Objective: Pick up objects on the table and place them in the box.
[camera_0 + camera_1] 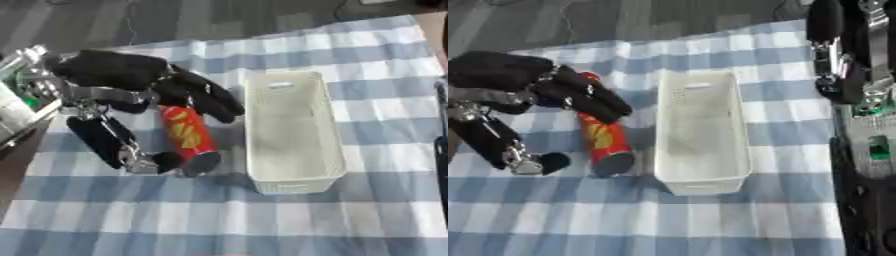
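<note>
While the left hand (131, 80) reaches in from the left, the scene reads as follows.
Left hand: spread over the far end of the red can (189, 135); fingers (210, 97) extended and slightly bent above the can, thumb (105, 142) down on the can's left side. Whether any part touches the can cannot be told.
Red can: lying on its side on the counter (219, 220), dark lid end toward the camera, yellow marks on its body.
Box (289, 130): white, oblong, with nothing visible inside; just beside the can on its right, long sides roughly parallel to it.
Counter: covered by a blue-and-white checked cloth.
Obstruction: the box wall stands between the can and the box interior.
Right hand (846, 55): upper right of the right eye view, well apart from the box; finger state cannot be told.
</note>
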### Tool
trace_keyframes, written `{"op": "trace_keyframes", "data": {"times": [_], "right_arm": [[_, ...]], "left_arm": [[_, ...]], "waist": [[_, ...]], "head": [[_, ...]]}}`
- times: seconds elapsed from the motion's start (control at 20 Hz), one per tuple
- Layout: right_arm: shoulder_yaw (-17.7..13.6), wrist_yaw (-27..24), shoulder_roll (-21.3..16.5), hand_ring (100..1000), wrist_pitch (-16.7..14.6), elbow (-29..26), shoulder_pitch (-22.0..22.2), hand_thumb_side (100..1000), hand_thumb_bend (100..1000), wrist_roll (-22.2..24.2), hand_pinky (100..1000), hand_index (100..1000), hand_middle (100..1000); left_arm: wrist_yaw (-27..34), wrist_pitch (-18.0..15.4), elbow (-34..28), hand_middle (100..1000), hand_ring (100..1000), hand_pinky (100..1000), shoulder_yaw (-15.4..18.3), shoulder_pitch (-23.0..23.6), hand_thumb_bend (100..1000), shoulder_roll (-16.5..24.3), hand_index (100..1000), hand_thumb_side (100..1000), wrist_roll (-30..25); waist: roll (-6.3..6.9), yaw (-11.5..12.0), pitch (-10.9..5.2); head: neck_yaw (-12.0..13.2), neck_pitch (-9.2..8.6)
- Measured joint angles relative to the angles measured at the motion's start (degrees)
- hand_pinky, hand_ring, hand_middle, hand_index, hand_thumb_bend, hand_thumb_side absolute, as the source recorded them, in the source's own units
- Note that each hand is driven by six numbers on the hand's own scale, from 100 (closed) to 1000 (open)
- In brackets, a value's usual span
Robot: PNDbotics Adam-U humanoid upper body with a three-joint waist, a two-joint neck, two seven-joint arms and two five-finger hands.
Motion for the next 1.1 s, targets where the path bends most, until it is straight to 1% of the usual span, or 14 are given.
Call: {"op": "trace_keyframes", "data": {"times": [0.05, 0.1, 0.15, 0.35, 0.5, 0.7, 0.9, 1.1], "right_arm": [[0.0, 0.0, 0.0, 814, 0.0, 0.0, 0.0, 788, 100, 0.0, 738, 896, 937], [0.0, 0.0, 0.0, 814, 0.0, 0.0, 0.0, 788, 100, 0.0, 738, 895, 937], [0.0, -0.1, 0.0, 813, 0.0, 0.0, 0.0, 788, 100, 0.0, 738, 895, 937], [0.0, -0.2, 0.0, 814, 0.2, 0.0, 0.0, 788, 100, 0.2, 738, 895, 937], [0.0, -0.3, 0.0, 813, 0.3, 0.0, 0.0, 785, 100, 0.3, 737, 895, 937], [0.0, -0.5, -0.2, 813, 0.3, 0.0, 0.0, 783, 100, 0.3, 737, 895, 937], [0.0, -0.5, -0.4, 812, 0.5, 0.0, 0.0, 781, 100, 0.5, 737, 895, 937], [0.0, -0.4, -0.4, 809, 0.6, 0.0, -0.6, 776, 100, 0.6, 735, 894, 936]], "left_arm": [[-1.2, 0.2, 0.0, 1000, 927, 901, 0.1, 0.0, 120, 0.0, 1000, 217, -0.2], [-2.4, 0.2, 0.0, 1000, 928, 917, 0.2, 0.0, 165, 0.0, 1000, 224, -0.2], [-3.5, 0.3, 0.0, 1000, 925, 920, 0.4, 0.0, 186, 0.0, 1000, 226, -0.3], [-6.7, 0.1, 0.0, 993, 918, 926, 0.8, 0.0, 223, 0.0, 1000, 237, -0.2], [-8.2, 0.0, 0.0, 979, 908, 932, 1.4, 0.4, 265, 0.8, 1000, 259, -0.2], [-10.8, -0.4, 0.0, 955, 902, 964, 2.3, 2.0, 329, 2.2, 1000, 294, 0.2], [-14.0, -1.2, 0.0, 944, 898, 983, 3.0, 3.0, 336, 3.1, 1000, 307, 1.0], [-16.5, -1.9, 0.0, 937, 892, 978, 3.3, 3.6, 330, 3.6, 1000, 306, 1.7]], "waist": [[0.01, -0.1, 0.00], [0.01, -0.1, 0.00], [0.01, -0.1, 0.00], [0.11, -0.1, 0.00], [0.51, -0.5, 0.00], [0.98, -0.9, 0.00], [1.54, -1.3, 0.00], [1.57, -1.9, 0.14]], "head": [[0.0, -0.01], [0.0, -0.02], [0.0, -0.04], [0.0, -0.47], [0.0, -0.65], [-0.1, -1.51], [-0.5, -2.04], [-0.6, -2.55]]}}
